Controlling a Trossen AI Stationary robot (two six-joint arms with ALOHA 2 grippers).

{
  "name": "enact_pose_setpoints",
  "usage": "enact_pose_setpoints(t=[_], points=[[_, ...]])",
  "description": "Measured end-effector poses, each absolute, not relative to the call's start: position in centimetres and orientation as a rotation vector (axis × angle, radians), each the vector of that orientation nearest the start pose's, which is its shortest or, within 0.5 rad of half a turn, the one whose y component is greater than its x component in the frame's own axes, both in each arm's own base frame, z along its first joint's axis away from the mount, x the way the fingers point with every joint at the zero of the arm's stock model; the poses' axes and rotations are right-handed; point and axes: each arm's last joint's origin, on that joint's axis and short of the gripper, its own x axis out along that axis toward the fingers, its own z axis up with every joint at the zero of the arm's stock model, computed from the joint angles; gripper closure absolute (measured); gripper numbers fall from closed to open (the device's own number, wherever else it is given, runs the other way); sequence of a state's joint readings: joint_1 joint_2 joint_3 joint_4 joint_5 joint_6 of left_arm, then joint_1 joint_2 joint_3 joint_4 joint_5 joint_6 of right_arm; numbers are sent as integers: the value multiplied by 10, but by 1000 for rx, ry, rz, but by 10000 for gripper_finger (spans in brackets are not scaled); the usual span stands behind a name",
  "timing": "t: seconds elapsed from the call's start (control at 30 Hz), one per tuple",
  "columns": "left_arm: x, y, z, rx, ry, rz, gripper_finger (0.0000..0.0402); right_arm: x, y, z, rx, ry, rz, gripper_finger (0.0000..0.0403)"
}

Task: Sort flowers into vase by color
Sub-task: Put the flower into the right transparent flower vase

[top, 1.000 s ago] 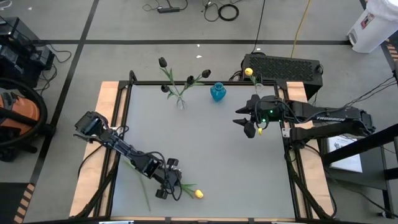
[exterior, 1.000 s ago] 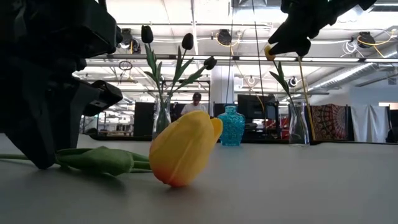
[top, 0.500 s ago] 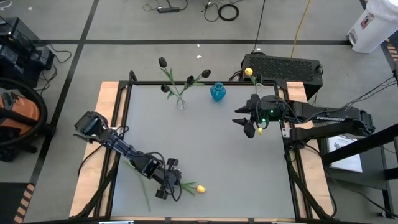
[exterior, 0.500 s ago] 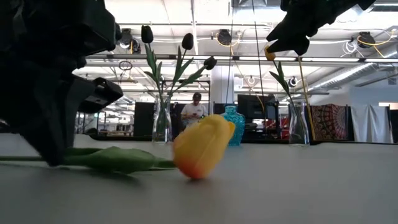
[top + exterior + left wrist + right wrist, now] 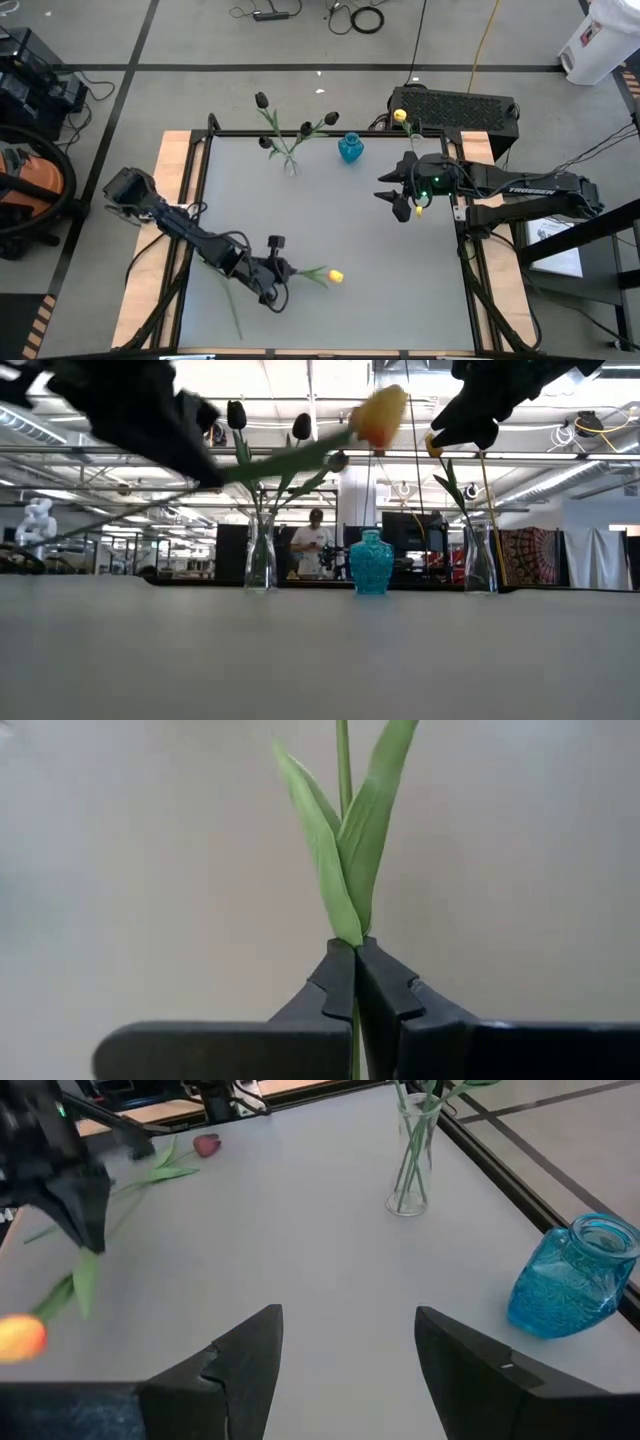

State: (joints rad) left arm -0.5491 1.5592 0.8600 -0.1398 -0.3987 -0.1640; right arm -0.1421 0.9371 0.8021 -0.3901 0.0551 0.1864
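While lifted off the table (image 5: 380, 260), yellow tulip (image 5: 335, 276) hangs mid-table.

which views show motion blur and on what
Low view: the left gripper and the yellow tulip it holds are smeared. Right wrist view: the same tulip's bud is blurred. High view and left wrist view: sharp, fingers shut on the stem.
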Motion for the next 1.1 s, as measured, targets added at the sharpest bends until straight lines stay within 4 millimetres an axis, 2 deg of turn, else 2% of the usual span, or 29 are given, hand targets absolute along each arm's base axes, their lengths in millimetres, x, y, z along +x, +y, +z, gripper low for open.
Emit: enact_pose_setpoints(t=[0.37,0.57,0.9,1.1], points=[[258,-121,241,301,511,216,391,197,-30,297,205,478,-235,184],[266,-103,268,267,339,292,390,202,-28,305,149,385,-191,184],[280,-79,292,261,146,383,389,209,-7,323,16,201,18,184],[287,-68,301,212,51,271,389,211,6,337,-24,62,75,184]])
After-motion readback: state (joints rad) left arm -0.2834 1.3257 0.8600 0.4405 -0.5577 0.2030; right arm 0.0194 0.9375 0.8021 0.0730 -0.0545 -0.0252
